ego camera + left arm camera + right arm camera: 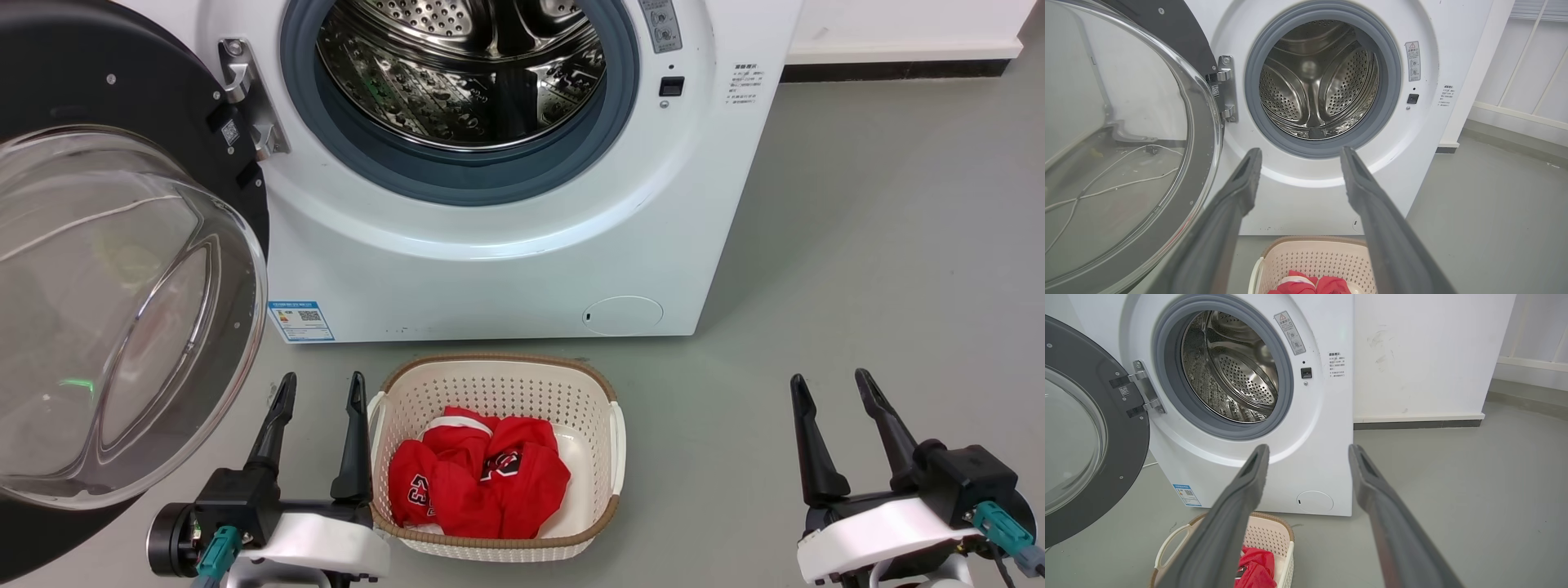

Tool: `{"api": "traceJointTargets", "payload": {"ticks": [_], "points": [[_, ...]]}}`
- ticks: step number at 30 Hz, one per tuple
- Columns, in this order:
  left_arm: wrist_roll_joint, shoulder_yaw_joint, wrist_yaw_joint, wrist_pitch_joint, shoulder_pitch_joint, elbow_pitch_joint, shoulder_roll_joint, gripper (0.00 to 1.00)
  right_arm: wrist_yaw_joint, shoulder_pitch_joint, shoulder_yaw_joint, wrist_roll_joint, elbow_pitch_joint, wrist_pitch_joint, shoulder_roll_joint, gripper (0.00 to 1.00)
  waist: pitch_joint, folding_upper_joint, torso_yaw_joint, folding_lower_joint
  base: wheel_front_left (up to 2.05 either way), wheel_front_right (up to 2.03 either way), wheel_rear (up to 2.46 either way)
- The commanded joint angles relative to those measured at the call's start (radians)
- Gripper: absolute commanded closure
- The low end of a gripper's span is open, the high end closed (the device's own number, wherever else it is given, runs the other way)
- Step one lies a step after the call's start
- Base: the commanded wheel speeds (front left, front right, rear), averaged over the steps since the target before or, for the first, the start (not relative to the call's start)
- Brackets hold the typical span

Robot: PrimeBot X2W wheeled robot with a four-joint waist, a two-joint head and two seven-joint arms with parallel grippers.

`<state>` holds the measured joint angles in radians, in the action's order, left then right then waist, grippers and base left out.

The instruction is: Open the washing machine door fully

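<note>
- Washing machine (pixel 490 269): white front-loader standing on the grey floor (pixel 857 245), its front facing the robot. The steel drum (pixel 461 73) and grey gasket (pixel 457 184) are fully exposed, with nothing across the opening.
- Washing machine door (pixel 122 310): a black ring with a bulging clear bowl. It hangs on the metal hinge (pixel 249 102) at the robot's left of the opening and is swung out wide, so its inner face and bowl turn toward the room. By my judgement it is open or very nearly so; whether the hinge has travel left I cannot tell.
- Latch slot (pixel 671 86): a small dark square on the side of the opening away from the hinge, with nothing in it, as fits a released door.
- Left gripper (pixel 321 382): fingers spread and holding nothing. It sits low, between the door's lower rim and the basket, near the door but apparently not touching it. It is the arm on the door's side, so it is the likelier one for any last push outward.
- Right gripper (pixel 830 378): fingers spread and empty, low over bare floor, well apart from the machine and the door. It appears parked out of the door's swing.
- Laundry basket (pixel 498 361): cream and perforated, on the floor just in front of the machine, below the opening and between the two grippers. It is probably staged there for loading.
- Red garments (pixel 478 478): bundled loosely in the basket.
- Blue label (pixel 301 320) and round filter cap (pixel 623 315): both low on the machine's front panel.
</note>
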<state>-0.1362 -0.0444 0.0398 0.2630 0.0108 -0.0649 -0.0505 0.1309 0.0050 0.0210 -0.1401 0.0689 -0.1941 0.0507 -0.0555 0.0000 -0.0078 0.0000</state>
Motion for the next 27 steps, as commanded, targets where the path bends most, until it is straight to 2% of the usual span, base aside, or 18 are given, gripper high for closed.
{"api": "traceJointTargets", "payload": {"ticks": [1,8,9,13,27], "points": [[-0.001,0.001,-0.005,0.002,0.014,0.0,0.0,0.0,0.0,-0.004,-0.001,-0.001,0.004,-0.006,-0.001,0.0,0.0,0.0,0.001,0.0,0.0,0.0,0.0],[-0.005,0.003,-0.001,0.002,0.009,-0.002,0.0,0.0,0.0,-0.005,0.002,-0.007,0.011,-0.008,-0.001,0.0,0.003,0.0,0.002,0.0,0.0,0.0,0.0],[-0.001,0.002,0.0,0.0,0.0,-0.001,0.0,1.0,0.0,-0.001,0.001,-0.003,0.01,-0.002,0.0,1.0,0.003,0.0,0.002,0.0,0.0,0.0,0.0],[-0.018,0.004,0.002,-0.005,-0.005,-0.019,0.0,1.0,0.0,0.007,0.005,-0.021,0.021,0.0,0.0,1.0,0.004,0.0,0.002,0.0,0.0,0.0,0.0],[-0.296,0.034,0.019,-0.076,0.017,-0.048,0.0,1.0,0.0,-0.02,-0.003,-0.317,0.05,0.043,0.017,1.0,0.009,0.0,0.003,0.0,0.0,0.0,0.0]]}}
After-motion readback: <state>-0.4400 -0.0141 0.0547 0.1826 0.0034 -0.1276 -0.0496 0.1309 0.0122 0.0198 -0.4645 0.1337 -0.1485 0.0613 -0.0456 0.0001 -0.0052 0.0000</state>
